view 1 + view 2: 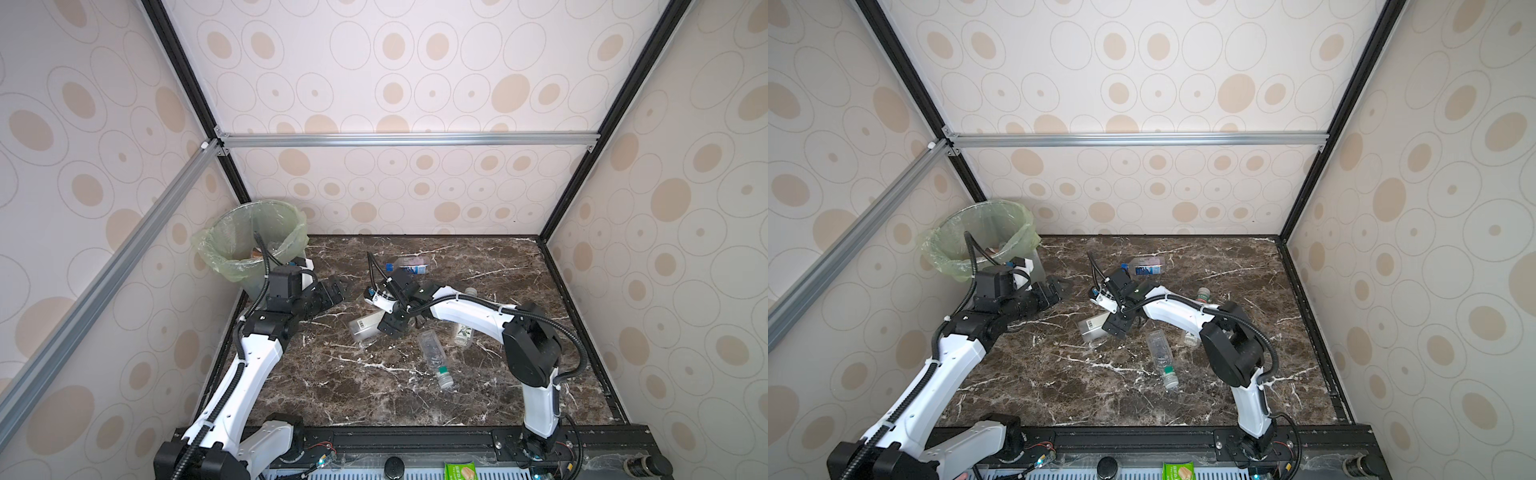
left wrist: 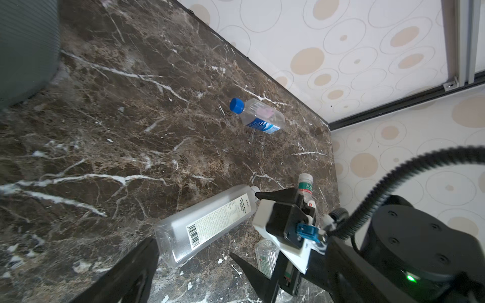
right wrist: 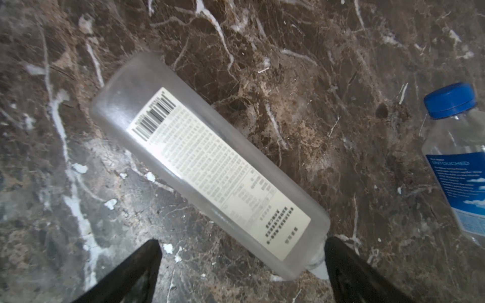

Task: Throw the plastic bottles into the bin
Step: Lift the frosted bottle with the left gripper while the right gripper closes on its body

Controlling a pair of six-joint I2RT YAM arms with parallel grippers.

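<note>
Spread wide and empty, the right jaws hang low over the neck end of a frosted bottle (image 3: 210, 168) with a white barcode label, which lies flat near the middle of the marble table (image 1: 374, 399). In the right wrist view the two dark fingers (image 3: 136, 272) stand either side of that end, one just beside the neck and neither pressing the body. The left jaws are likewise spread and hold nothing; they hover above the table just beside the bin (image 1: 220, 257), at the end of the left arm (image 1: 257, 353). The bin stands in the far left corner with its pale green bag folded over the rim. Behind the frosted bottle a blue-capped bottle (image 1: 409, 264) with a blue label lies on its side, well apart from both sets of jaws. Nearer the front a clear bottle with a green band (image 1: 434, 357) lies on the table, its cap toward the front edge. A fourth bottle with a green-and-white label (image 1: 1202, 296) lies partly under the right arm (image 1: 469, 316), which hides its middle. These four bottles are on the table, outside the bin.
</note>
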